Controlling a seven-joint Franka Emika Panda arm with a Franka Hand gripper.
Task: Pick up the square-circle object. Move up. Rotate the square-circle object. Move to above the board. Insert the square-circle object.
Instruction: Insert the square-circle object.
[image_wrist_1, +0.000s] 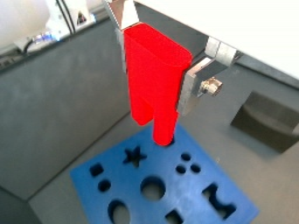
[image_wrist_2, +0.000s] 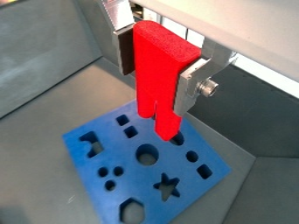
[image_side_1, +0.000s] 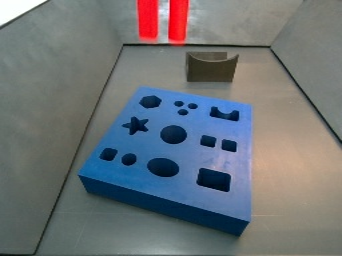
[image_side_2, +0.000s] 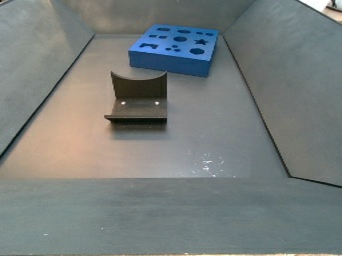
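Observation:
The square-circle object (image_wrist_1: 146, 87), a tall bright red block, hangs upright with its forked end pointing down. My gripper (image_wrist_1: 156, 70) is shut on it, a silver finger pressing on each side, as both wrist views show (image_wrist_2: 158, 74). Under it lies the board (image_wrist_1: 126, 175), a thick blue slab with star, round and square cut-outs (image_wrist_2: 117, 144). The red block (image_wrist_2: 156, 96) is well above the board and not touching it. In a side view only the block's two red prongs (image_side_1: 160, 20) show at the frame's top, far above the board (image_side_1: 160, 200); the gripper is out of frame there.
The fixture (image_side_1: 210, 66), a dark bracket with a curved notch, stands on the grey floor beyond the board and also shows in a wrist view (image_wrist_1: 267, 122). In a side view the fixture (image_side_2: 136, 98) sits in front of the board (image_side_2: 167, 63). Sloped grey walls enclose the floor.

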